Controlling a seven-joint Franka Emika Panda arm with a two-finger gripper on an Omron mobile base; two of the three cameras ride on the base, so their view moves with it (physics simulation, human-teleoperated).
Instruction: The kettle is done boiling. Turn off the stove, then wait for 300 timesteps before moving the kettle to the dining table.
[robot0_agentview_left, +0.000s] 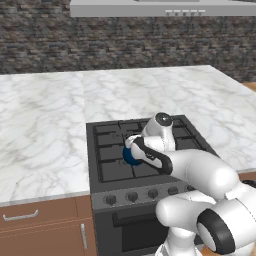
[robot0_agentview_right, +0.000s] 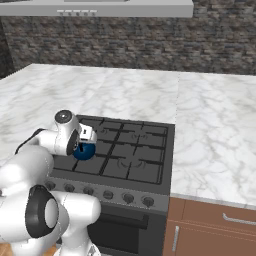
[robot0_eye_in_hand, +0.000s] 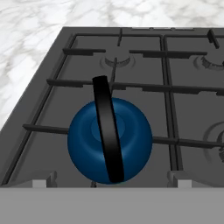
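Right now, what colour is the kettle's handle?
Black, arching over the glossy blue kettle; clearest in hand view.

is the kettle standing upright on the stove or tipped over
Upright. In the hand view the kettle sits level on the stove grate, its black handle arching over the top. The open gripper hangs over it without touching.
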